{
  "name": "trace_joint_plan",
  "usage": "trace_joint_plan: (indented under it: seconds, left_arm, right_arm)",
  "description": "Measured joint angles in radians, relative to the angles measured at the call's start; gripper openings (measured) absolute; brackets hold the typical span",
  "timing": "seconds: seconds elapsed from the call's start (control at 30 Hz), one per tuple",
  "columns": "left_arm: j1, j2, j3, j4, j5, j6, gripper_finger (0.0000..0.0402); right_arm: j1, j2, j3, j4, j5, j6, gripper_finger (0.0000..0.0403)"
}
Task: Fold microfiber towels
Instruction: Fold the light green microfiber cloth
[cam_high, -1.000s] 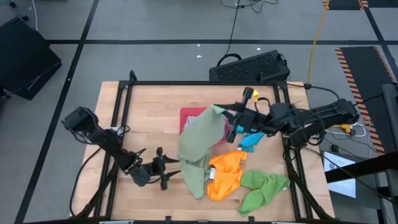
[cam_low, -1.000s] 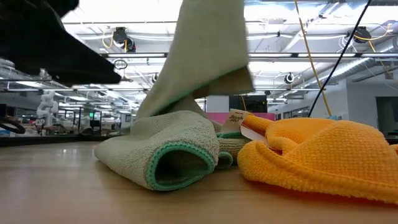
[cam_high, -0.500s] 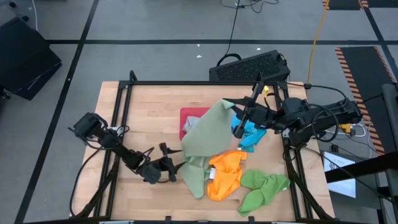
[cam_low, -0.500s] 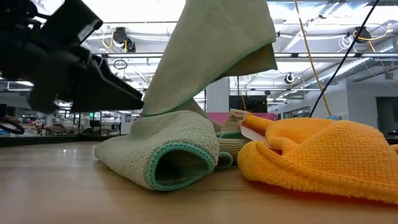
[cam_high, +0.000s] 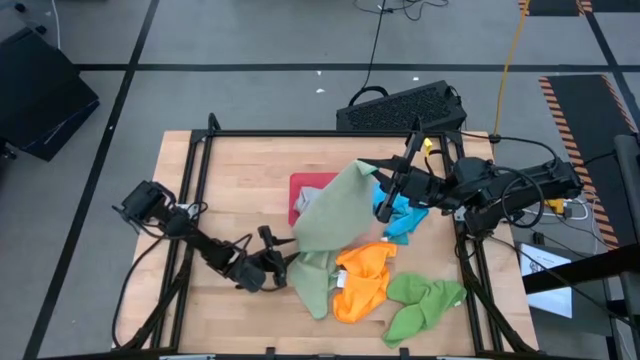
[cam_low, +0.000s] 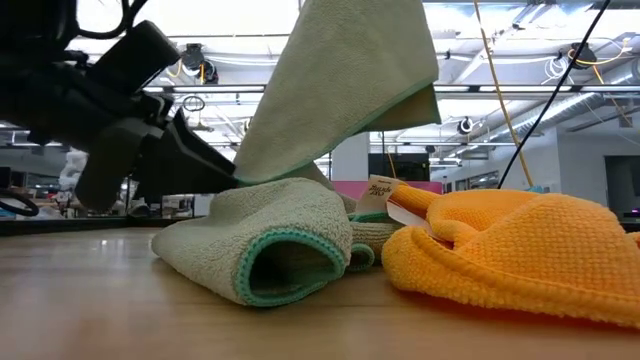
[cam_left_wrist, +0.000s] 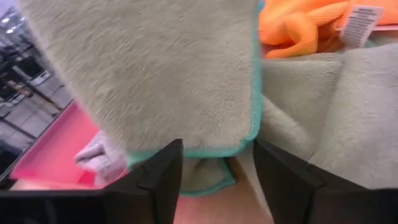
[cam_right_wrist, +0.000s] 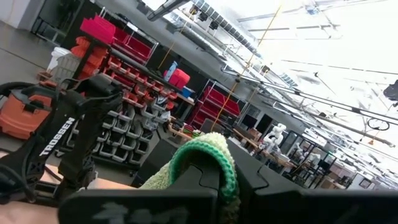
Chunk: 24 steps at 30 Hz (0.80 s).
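Note:
A sage green towel (cam_high: 325, 225) hangs by one teal-hemmed corner from my right gripper (cam_high: 380, 195), which is shut on it above the table's middle. The towel's lower end (cam_low: 270, 250) lies bunched on the wood. My left gripper (cam_left_wrist: 217, 180) is low at the towel's left side, open, with one finger on either side of the hanging sheet's bottom hem (cam_left_wrist: 186, 152). An orange towel (cam_high: 362, 282), a bright green towel (cam_high: 425, 305) and a bright blue towel (cam_high: 405, 220) lie to the right. My right gripper pinches the sage green towel's hemmed corner (cam_right_wrist: 205, 158) between its two fingers, which point slightly upward from the table's right side. The towel hangs below the fingers as a spread sheet, and its lower end rests rolled on the table.
A red tray (cam_high: 310, 188) lies behind the hanging towel, with a greyish cloth (cam_left_wrist: 99, 155) at its edge. A black frame (cam_high: 200, 170) runs round the tabletop. Bare wood (cam_high: 240, 190) lies at the far left. A black case (cam_high: 400, 105) sits beyond the far edge.
My left gripper has moved toward the table's far edge, sinking and rolling, until its fingers reach the hanging towel's bottom hem. My right gripper has lifted the held corner a little up and toward the far right, so the sheet hangs wider.

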Motion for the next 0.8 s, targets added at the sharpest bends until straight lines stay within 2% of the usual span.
trace_joint_plan:
  seconds: [0.1, 0.23, 0.4, 0.57, 0.6, 0.7, 0.8]
  left_arm:
    - [0.012, 0.000, 0.014, 0.000, 0.053, 0.032, 0.0154]
    - [0.006, -0.013, 0.039, -0.003, 0.062, 0.086, 0.0091]
    - [-0.048, -0.140, 0.058, -0.072, 0.033, 0.188, 0.0012]
    - [-0.107, -0.368, 0.057, -0.241, -0.153, 0.200, 0.0011]
    - [-0.114, -0.414, 0.057, -0.248, -0.165, 0.201, 0.0011]
    - [-0.123, -0.520, 0.057, -0.185, -0.133, 0.224, 0.0008]
    - [-0.117, -0.553, 0.057, -0.074, -0.032, 0.284, 0.0018]
  right_arm:
    - [0.000, 0.000, 0.000, -0.002, 0.000, 0.016, 0.0002]
    - [0.000, 0.003, 0.000, -0.011, 0.000, 0.059, 0.0002]
    - [0.022, 0.025, 0.000, -0.061, 0.003, 0.123, 0.0002]
    - [0.068, 0.057, 0.000, -0.099, 0.003, 0.198, 0.0002]
    - [0.078, 0.065, 0.000, -0.101, 0.003, 0.213, 0.0002]
    - [0.104, 0.098, 0.000, -0.098, 0.031, 0.245, 0.0002]
    - [0.123, 0.147, 0.000, -0.092, 0.129, 0.257, 0.0002]
